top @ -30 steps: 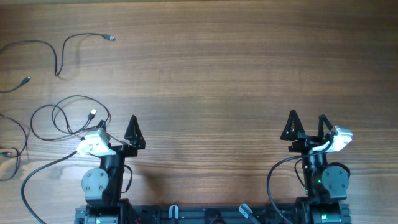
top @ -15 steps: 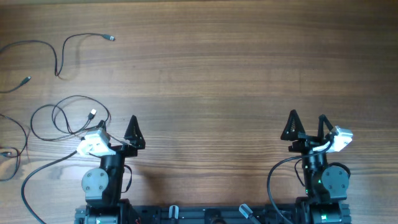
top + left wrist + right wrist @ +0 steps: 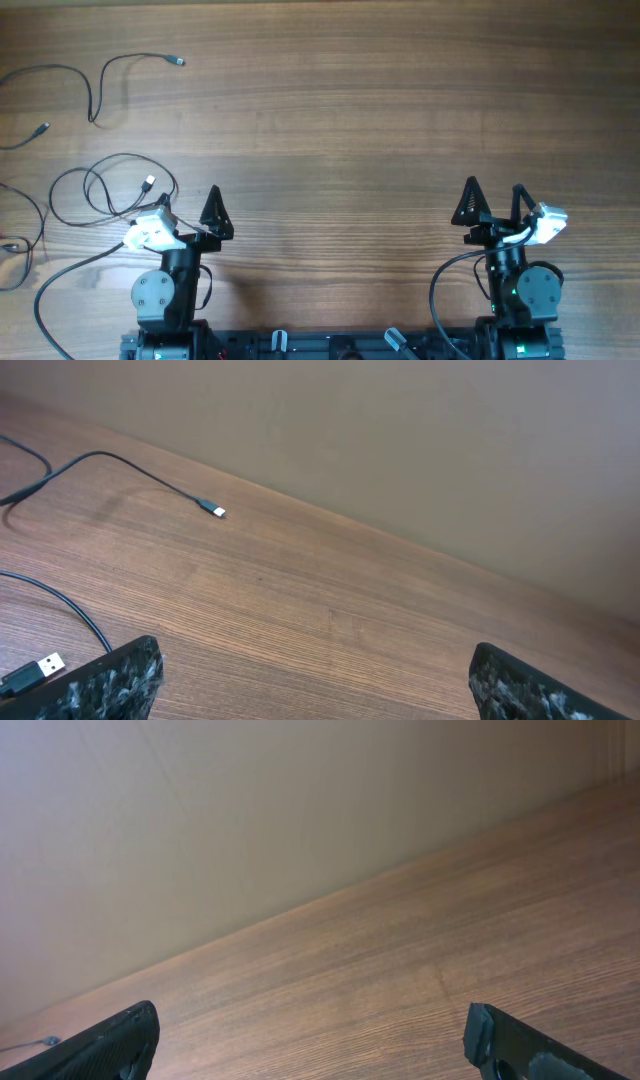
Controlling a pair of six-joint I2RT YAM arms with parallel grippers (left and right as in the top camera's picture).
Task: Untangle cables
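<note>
Overhead, I see the thin black cables (image 3: 128, 155) with small plug ends lying as loose strands and one loop at the far left of the brown wooden tabletop (image 3: 340, 120). My left tool (image 3: 188, 203) sits just beside that loop, fingers spread, gripping nothing. My right tool (image 3: 495, 190), likewise spread and empty, sits well apart from them.

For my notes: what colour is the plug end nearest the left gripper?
Silvery-white plug on a black cable, clearest in the left wrist view.
</note>
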